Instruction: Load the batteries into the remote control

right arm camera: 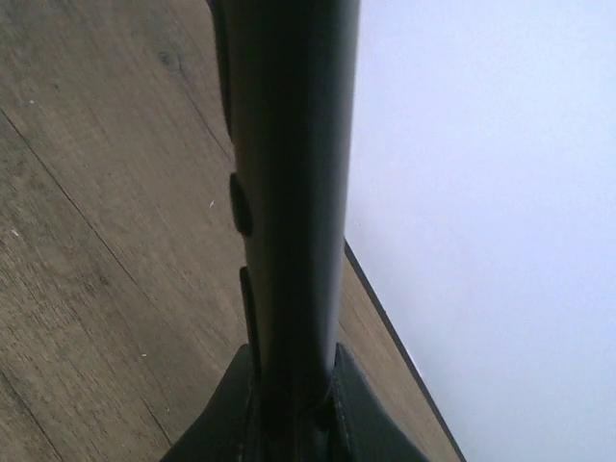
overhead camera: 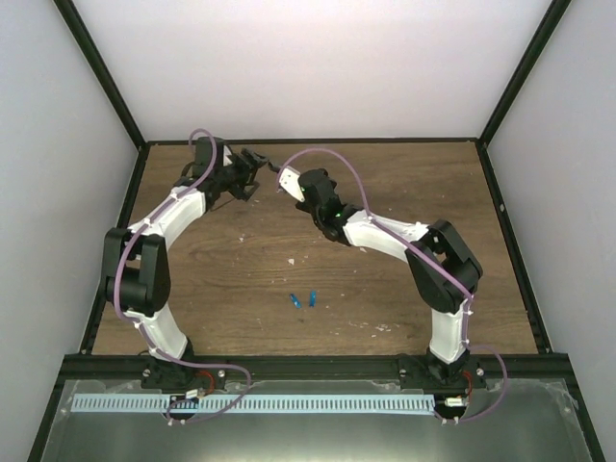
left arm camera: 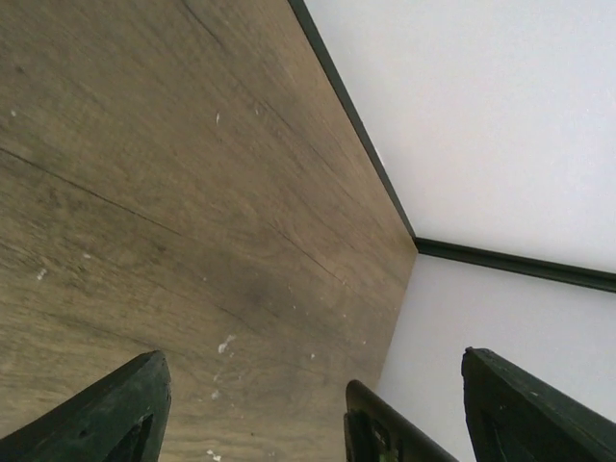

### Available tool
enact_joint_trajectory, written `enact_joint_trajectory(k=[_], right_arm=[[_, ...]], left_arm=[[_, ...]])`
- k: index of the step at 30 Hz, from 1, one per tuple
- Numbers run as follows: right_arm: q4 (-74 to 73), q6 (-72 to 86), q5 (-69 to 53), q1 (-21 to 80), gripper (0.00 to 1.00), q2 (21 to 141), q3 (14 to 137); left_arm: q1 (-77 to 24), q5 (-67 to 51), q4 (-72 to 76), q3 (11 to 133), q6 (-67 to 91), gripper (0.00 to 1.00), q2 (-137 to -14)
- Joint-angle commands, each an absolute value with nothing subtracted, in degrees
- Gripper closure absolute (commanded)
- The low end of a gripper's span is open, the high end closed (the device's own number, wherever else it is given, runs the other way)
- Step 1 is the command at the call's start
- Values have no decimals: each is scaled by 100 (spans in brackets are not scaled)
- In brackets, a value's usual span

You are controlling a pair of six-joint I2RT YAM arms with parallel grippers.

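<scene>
Remote (right arm camera: 289, 144) first: your right gripper (right arm camera: 289, 390) has it clamped, with the fingers (right arm camera: 219, 419) closed on either side of one end. From that grip the black bar runs straight out past the fingertips. Small raised buttons show along its left edge in the right wrist view. It is held above the wooden table (overhead camera: 385, 279), not resting on it.

Your left gripper (left arm camera: 308, 361) stands wide open, its two dark fingers (left arm camera: 115, 414) spread well apart. Between them, nearer the right-hand finger, a dark rounded end (left arm camera: 380, 433) pokes up from the bottom of the left wrist view. It looks like the free end of the remote, though you cannot tell for sure from that view. Neither left finger touches it, and bare gaps show on both sides.

From above, your two sets of fingers meet tip to tip near the far edge of the table, close to the back wall.

One battery (overhead camera: 295, 301) and the other battery (overhead camera: 313, 299) lie on the table side by side, just apart from each other. Both are well away from either set of fingers, back toward the arm bases. A few pale specks (left arm camera: 224, 344) dot the wood ahead of the left fingers.
</scene>
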State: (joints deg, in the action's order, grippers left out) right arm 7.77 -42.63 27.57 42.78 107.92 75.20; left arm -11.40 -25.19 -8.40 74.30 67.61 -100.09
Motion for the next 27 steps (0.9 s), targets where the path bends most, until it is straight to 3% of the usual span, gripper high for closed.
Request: enact_joint_trajectory(k=[1,10,12,17,27], right_arm=[[1334,-4579,2871,4368,99,10964,7533],[1461,-4807,2731,4377,99,11109,7497],[1458,-4820,2708,4380,99,11138,7504],[1504,-4860,2716,4411,99,11224,7539],[1652,-4825,2771,4419,99,11420,7744]], left_arm=[[-1178,-2709,-568,7315,7143,17,-9809],[-1176,-2811,-425,7167,7359,22,-9783],[-1175,-2875,-305,7132,7402,28,-9782],[-1202,-2944,-262,7193,7364,55,-9800],[-1212,-2966,-325,7251,7340,62,-9794]])
